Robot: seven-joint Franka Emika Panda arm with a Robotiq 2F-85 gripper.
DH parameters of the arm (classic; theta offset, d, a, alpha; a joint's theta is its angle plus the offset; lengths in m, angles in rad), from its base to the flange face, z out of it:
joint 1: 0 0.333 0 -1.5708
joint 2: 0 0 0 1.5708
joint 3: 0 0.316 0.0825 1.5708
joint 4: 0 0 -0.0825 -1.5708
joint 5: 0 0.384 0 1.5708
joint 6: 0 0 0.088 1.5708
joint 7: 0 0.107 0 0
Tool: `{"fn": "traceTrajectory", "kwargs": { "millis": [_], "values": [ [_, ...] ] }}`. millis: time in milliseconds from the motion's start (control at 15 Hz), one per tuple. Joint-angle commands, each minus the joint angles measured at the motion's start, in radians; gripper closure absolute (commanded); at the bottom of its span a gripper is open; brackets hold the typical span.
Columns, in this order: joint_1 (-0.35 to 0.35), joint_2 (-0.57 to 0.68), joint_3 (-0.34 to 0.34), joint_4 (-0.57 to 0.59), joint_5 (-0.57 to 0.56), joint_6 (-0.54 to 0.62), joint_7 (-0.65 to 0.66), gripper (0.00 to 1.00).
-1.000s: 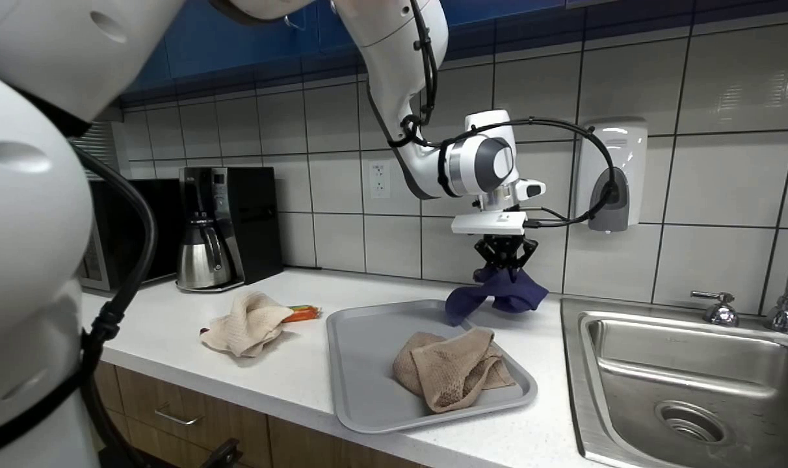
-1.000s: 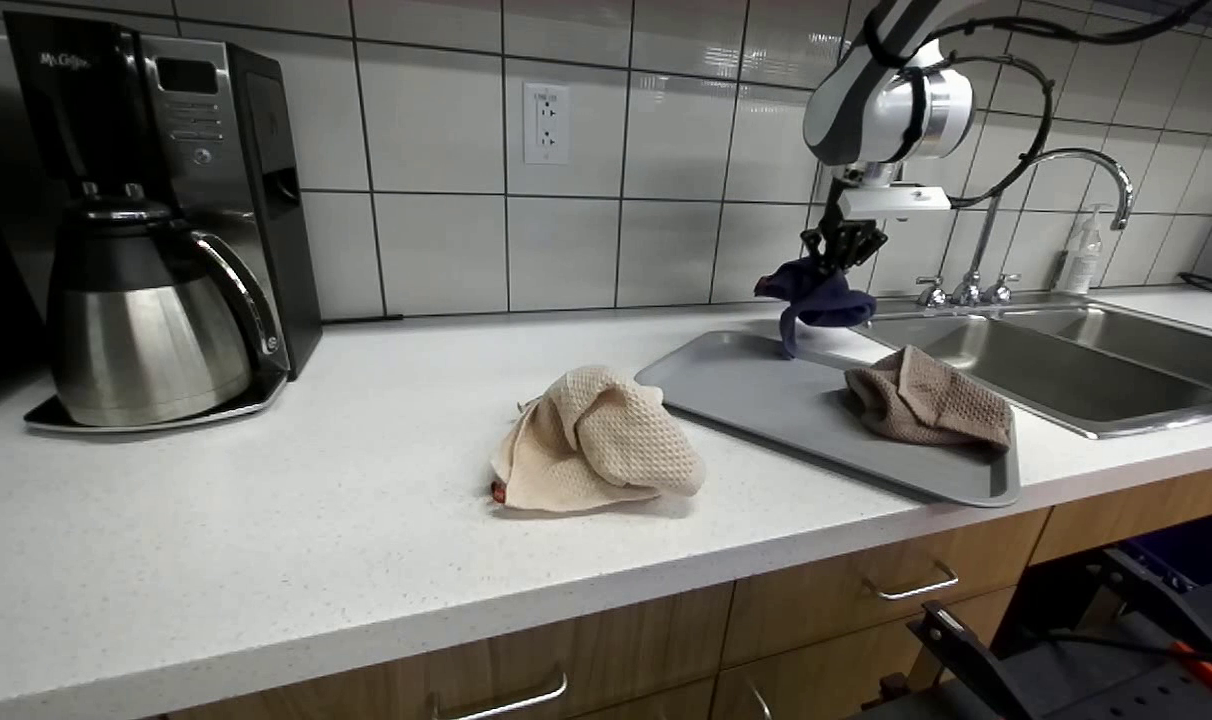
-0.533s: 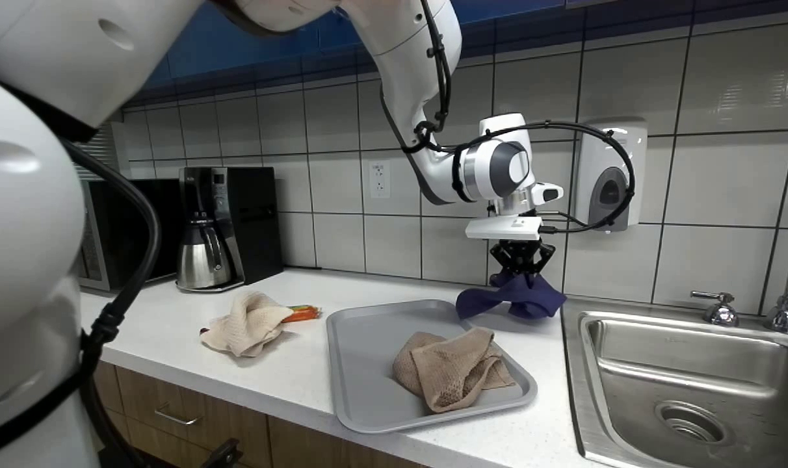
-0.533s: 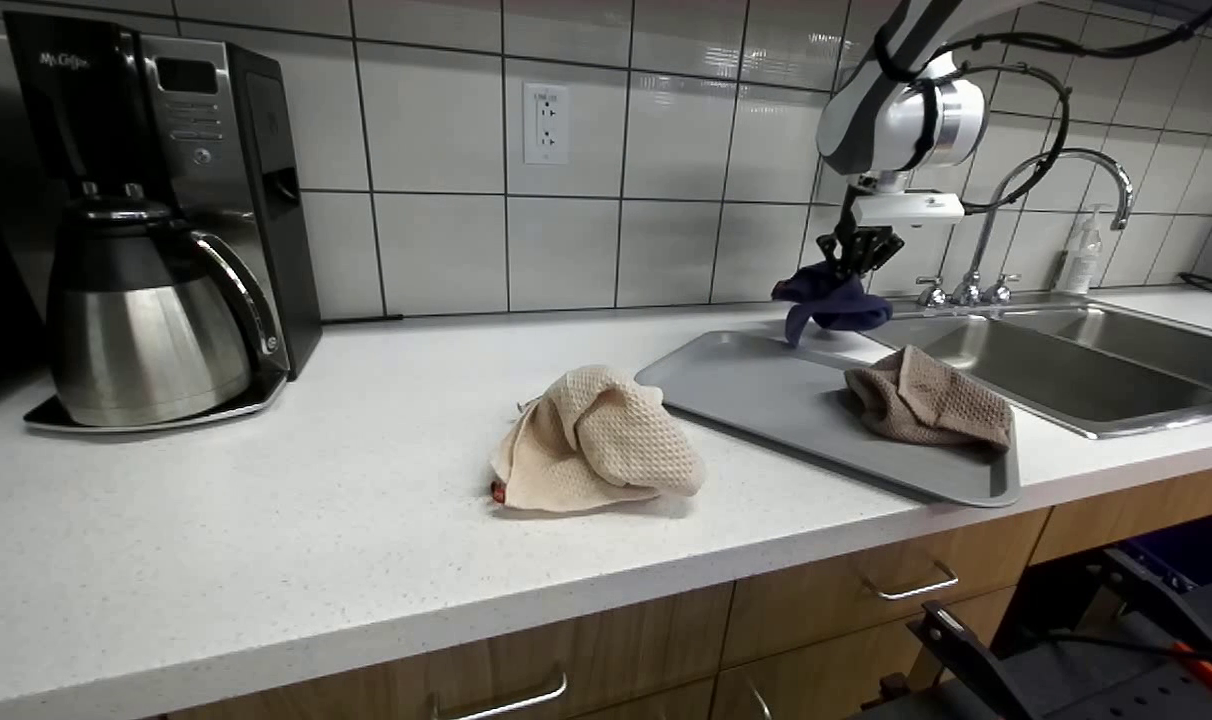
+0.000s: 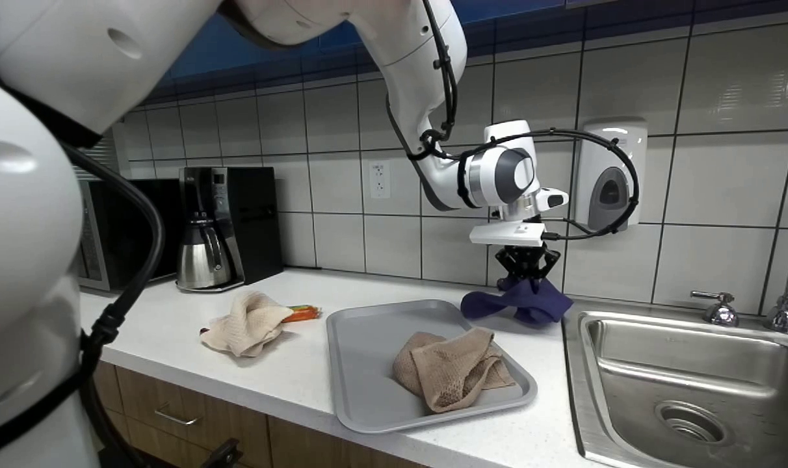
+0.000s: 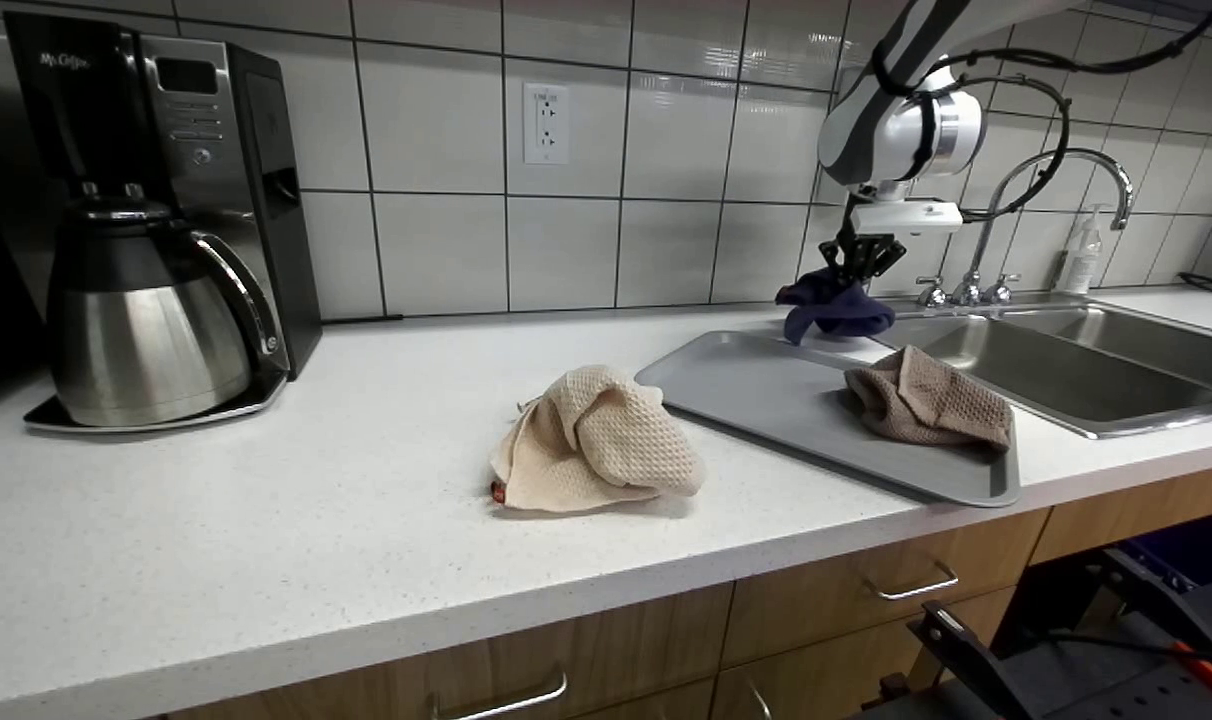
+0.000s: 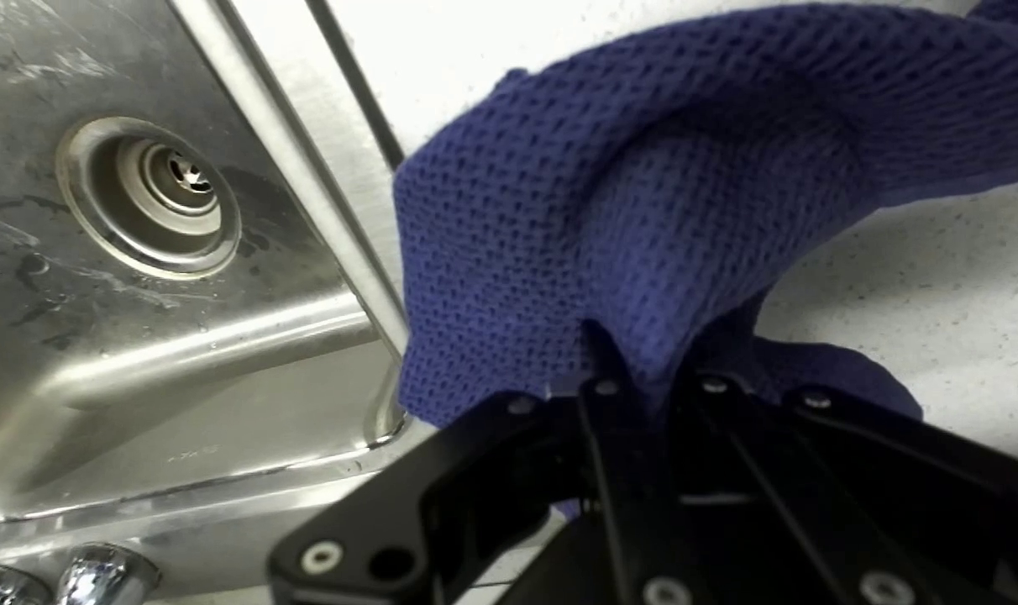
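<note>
Glossy tiled wall [image 6: 436,250], blue overhead cabinets [image 5: 238,49], white countertop [image 6: 366,480], wooden drawers [image 6: 806,610]

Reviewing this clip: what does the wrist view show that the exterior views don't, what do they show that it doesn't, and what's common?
Only the wrist view: the purple cloth close enough to make out its weave, with a fold pinched in the hand.

Only the exterior views, both of them: the gray tray with the brown cloth on it, the beige cloth, the coffee maker, the wall outlet and the white arm.

Shared by all: the purple cloth in the hand, the white countertop, the sink and a faucet handle.
</note>
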Motion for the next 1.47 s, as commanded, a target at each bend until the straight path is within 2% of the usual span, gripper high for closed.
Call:
{"fn": "traceTrajectory", "kwargs": {
  "millis": [0, 533, 600, 733, 1200, 1400],
  "values": [
    [-0.013, 0.026, 0.007, 0.047, -0.007, -0.032, 0.023, 0.97],
    [-0.013, 0.04, 0.021, 0.037, -0.003, -0.037, 0.013, 0.97],
    [-0.014, 0.038, 0.024, 0.035, 0.0, -0.04, 0.012, 0.64],
    [-0.015, 0.035, 0.027, 0.031, 0.002, -0.04, 0.012, 0.56],
    [0.0, -0.001, 0.031, -0.001, -0.001, -0.023, 0.02, 0.03],
    [0.015, -0.034, 0.031, -0.03, -0.005, -0.011, 0.025, 0.0]
  ]
}}
